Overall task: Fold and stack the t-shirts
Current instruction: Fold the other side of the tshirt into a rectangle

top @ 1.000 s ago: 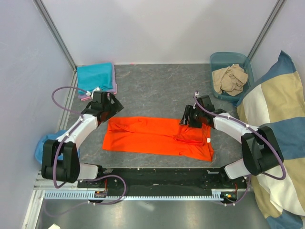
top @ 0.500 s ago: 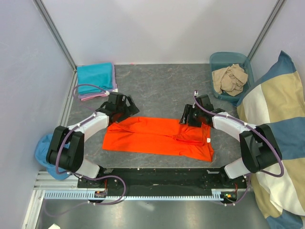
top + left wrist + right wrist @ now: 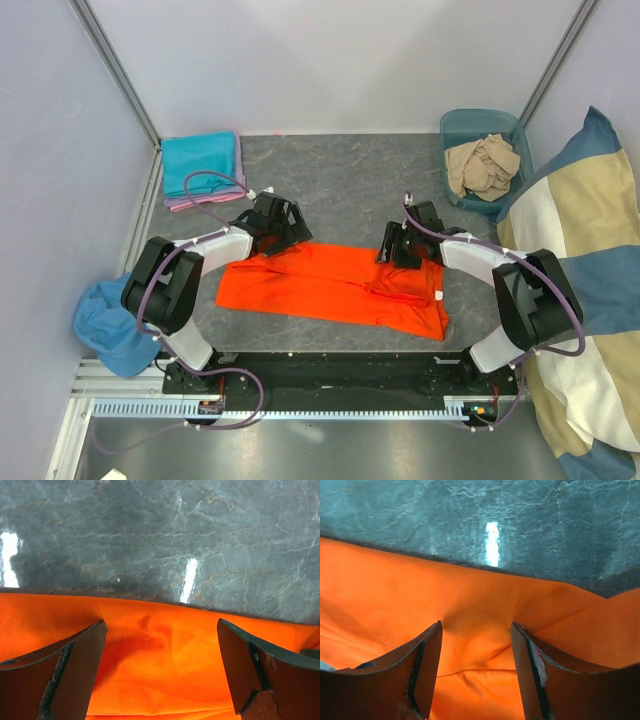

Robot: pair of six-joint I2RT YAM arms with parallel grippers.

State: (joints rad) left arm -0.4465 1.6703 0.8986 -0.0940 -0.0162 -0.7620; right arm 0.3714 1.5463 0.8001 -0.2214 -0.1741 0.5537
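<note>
Orange t-shirt (image 3: 335, 285), far edge under left tool (image 3: 161, 626), right tool (image 3: 476, 626)

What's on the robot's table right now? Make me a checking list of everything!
Surface: grey marbled table.
Job's things: orange t-shirt laid out near the arms; teal t-shirt folded atop a pink one, far-left corner; beige cloth crumpled in the bin.
Clutter: blue cloth off the table's left side.
Grippers: left gripper and right gripper open, jaws astride the orange shirt's far edge.
Cables: purple cables loop along both arms.
Surroundings: pale walls; blue-and-beige cushion at right.
</note>
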